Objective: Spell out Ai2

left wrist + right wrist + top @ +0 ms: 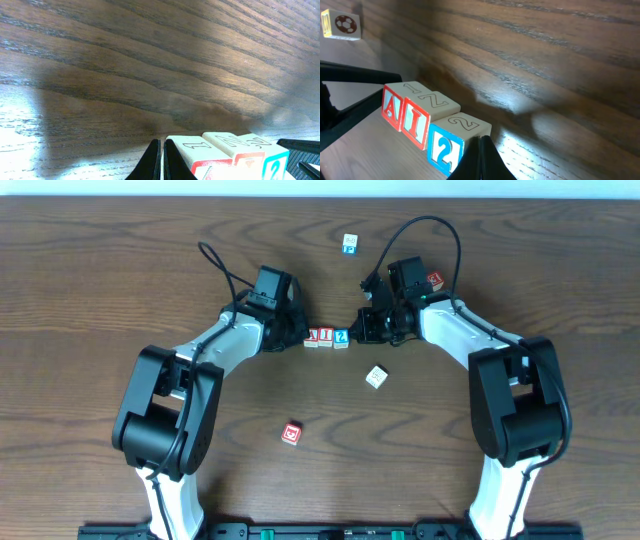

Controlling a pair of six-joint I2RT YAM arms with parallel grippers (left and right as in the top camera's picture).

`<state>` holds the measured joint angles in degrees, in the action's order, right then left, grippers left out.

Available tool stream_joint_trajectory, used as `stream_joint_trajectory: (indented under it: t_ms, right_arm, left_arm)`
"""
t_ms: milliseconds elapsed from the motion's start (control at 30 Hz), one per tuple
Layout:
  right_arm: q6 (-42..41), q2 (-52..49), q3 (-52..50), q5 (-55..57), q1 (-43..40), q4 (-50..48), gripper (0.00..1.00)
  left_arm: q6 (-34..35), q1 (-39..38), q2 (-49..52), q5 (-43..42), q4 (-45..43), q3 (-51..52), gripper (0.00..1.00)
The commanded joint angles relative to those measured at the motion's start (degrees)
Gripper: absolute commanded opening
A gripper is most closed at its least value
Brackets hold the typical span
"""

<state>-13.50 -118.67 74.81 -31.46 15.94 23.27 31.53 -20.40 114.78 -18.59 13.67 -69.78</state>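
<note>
Red "A" cube point(391, 108), red "I" cube point(417, 123) and blue "2" cube point(443, 150) stand touching in a row on the bench point(545, 60) between left gripper point(163, 161) and right gripper point(480, 159), both closed empty.

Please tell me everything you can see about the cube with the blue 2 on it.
The blue "2" cube is a small block, apparently wooden, with pale edges. Its top face shows a 2 in blue and white, and one side carries an outlined 2. It sits flat and upright on the wooden table, at the end of a row, pressed against the red "I" cube. The right gripper, its fingers shut, stands close at the cube's free side; contact cannot be confirmed.
</note>
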Motion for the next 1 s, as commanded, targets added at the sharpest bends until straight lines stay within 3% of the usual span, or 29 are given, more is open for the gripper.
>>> stream_joint_trajectory:
  t_ms: [0, 967]
  right_arm:
    - [-1.22, -0.94, -0.02, 0.42, 0.94, -0.2, 0.01]
    - [-7.78, -0.92, -0.02, 3.5, 1.29, 1.6, 0.01]
  left_arm:
    - [0.48, -0.79, 1.2, -0.33, 0.66, 0.31, 0.06]
    - [0.17, -0.79, 1.2, 0.68, 0.83, 0.31, 0.05]
